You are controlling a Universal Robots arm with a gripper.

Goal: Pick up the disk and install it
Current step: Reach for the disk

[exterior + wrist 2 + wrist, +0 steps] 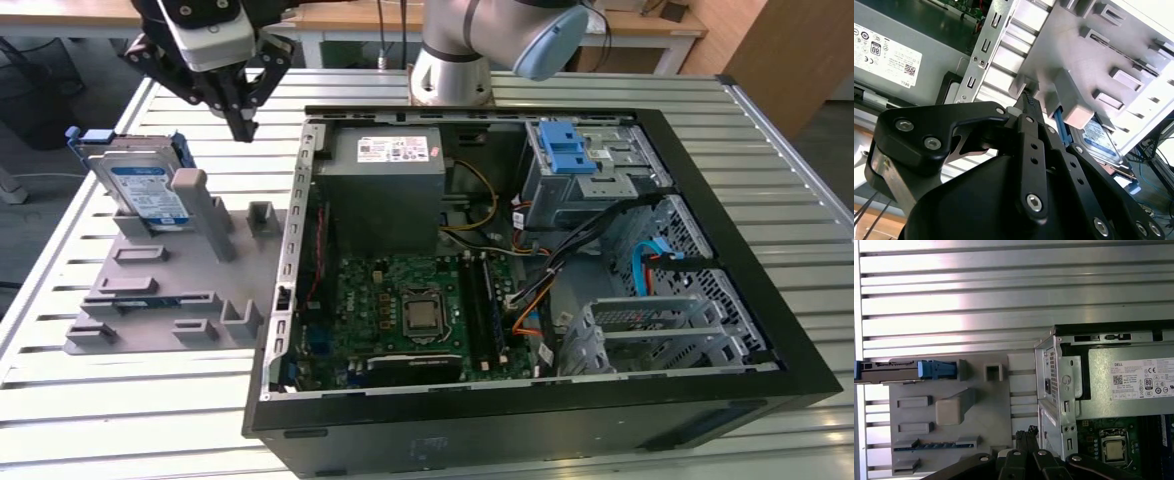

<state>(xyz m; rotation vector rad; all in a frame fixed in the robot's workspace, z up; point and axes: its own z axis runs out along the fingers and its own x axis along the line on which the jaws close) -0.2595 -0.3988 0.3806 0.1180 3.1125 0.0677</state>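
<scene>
The disk (144,188) stands on edge in the grey holder plate (160,290) at the exterior view's left, silver with a white-and-blue label and a blue bracket. It leans against a grey post. My gripper (243,128) hangs above the table between the disk and the open computer case, a little to the disk's right, apart from it. Its fingers are shut with nothing between them. The second wrist view has the gripper (1027,100) near the plate's edge, with the disk (1101,140) beyond. In the first wrist view the disk (904,371) appears edge-on, away from the gripper (1028,432).
An open computer case (747,400) lies on the slatted metal table (80,400). Inside it are a grey power supply (387,165), a motherboard (414,310), a grey cage with a blue latch (581,160) and loose cables. The arm's base (451,70) stands behind the case.
</scene>
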